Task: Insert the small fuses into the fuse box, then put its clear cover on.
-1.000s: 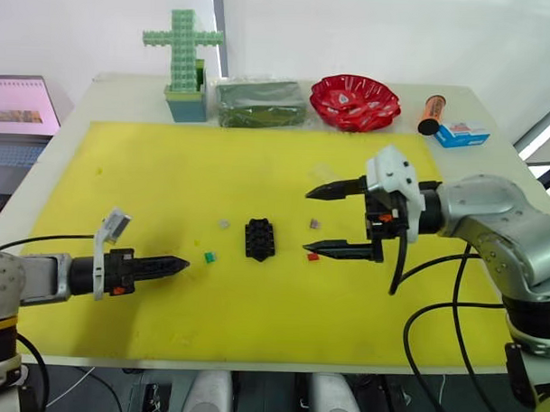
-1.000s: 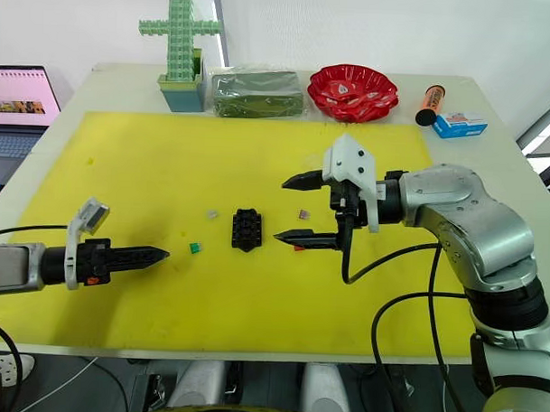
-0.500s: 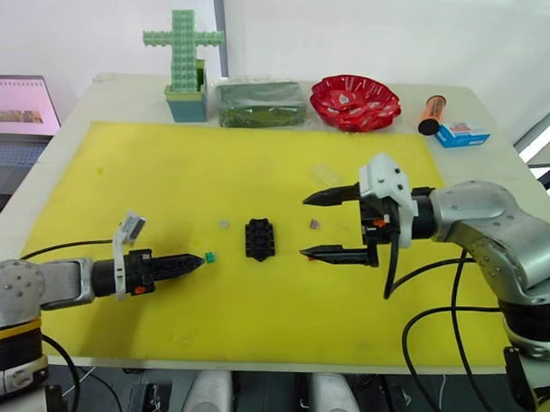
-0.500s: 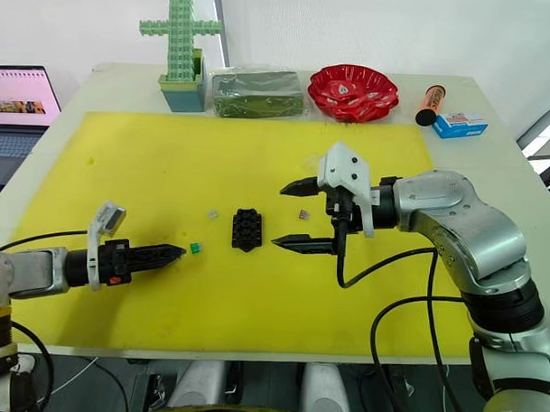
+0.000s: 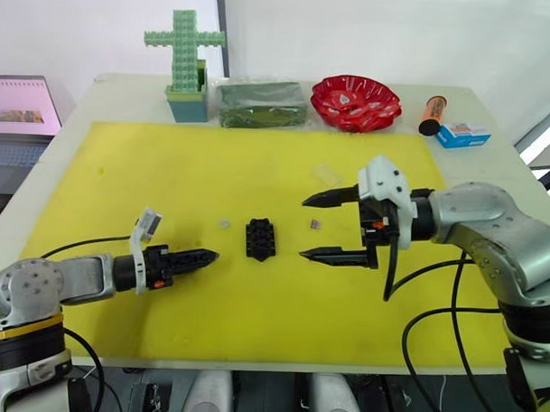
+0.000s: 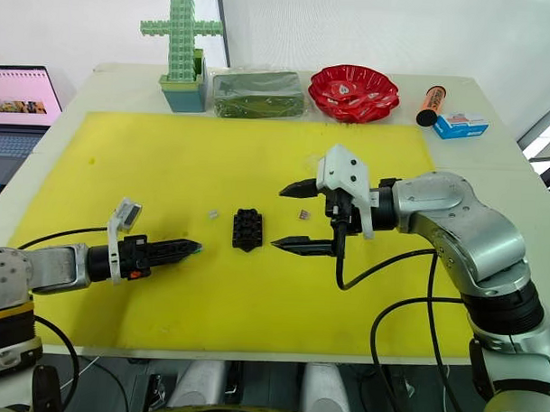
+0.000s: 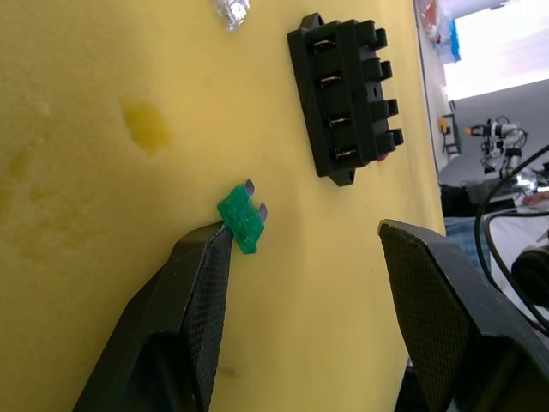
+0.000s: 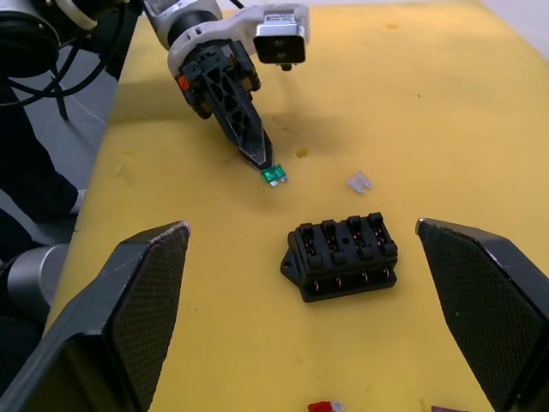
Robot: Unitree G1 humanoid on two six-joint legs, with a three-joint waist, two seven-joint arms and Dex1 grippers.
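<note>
Silver-grey arms, black cables, white wrist camera housings, black textured fingers (image 7: 202, 292).

Bright, even light; soft shadows; sharp views; window glare in left wrist view.

Over the last second the left gripper (image 7: 300, 249) has pushed forward across the yellow mat (image 5: 258, 169) towards the fuse box (image 5: 259, 238). It has reached the green fuse (image 7: 241, 221), which lay well ahead of its tips before. One finger (image 7: 202, 275) now touches that fuse, with the other finger apart on its far side. The right gripper (image 6: 289, 216) has edged slightly towards the fuse box, its jaws spread as wide as before.
</note>
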